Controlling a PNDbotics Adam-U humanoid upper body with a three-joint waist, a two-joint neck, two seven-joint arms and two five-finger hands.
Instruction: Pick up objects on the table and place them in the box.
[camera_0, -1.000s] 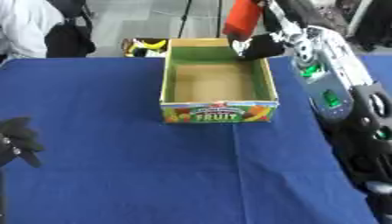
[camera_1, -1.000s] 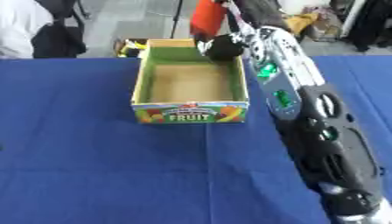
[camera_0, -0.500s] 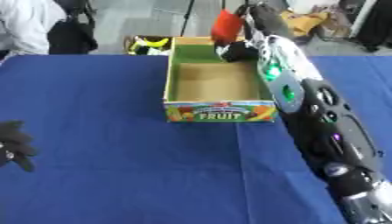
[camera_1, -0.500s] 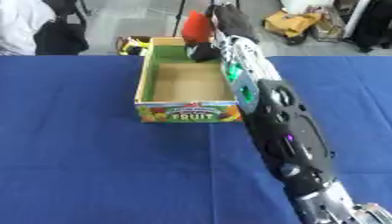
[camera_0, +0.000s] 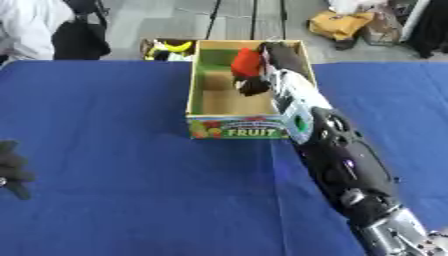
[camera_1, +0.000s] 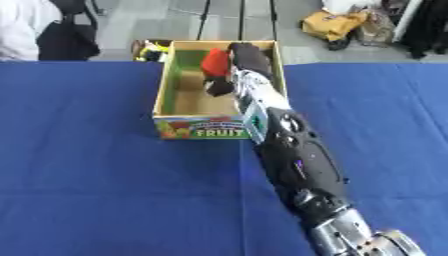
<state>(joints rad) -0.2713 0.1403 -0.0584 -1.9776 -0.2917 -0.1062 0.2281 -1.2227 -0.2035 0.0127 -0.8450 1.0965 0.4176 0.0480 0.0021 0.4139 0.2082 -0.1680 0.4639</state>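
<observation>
A cardboard fruit box (camera_0: 236, 127) with a green inside stands at the far middle of the blue table (camera_0: 105, 150). My right arm stretches from the lower right over the box's right wall. My right hand (camera_0: 262, 67) hangs over the box's far part, fingers curled round a red object (camera_0: 246, 62). The red object is above the box's floor, inside its outline. My left hand (camera_0: 12, 167) shows dark at the left edge, well above the table; its fingers are too blurred to read.
Behind the box, off the table's far edge, lies a bin with yellow and dark items (camera_0: 169, 48). A person in white (camera_0: 31, 25) stands at the far left. Bags (camera_0: 346, 22) lie on the floor at the far right.
My right hand with the red object has come from the box's far right corner to over its inside. The camera view has barely changed.
</observation>
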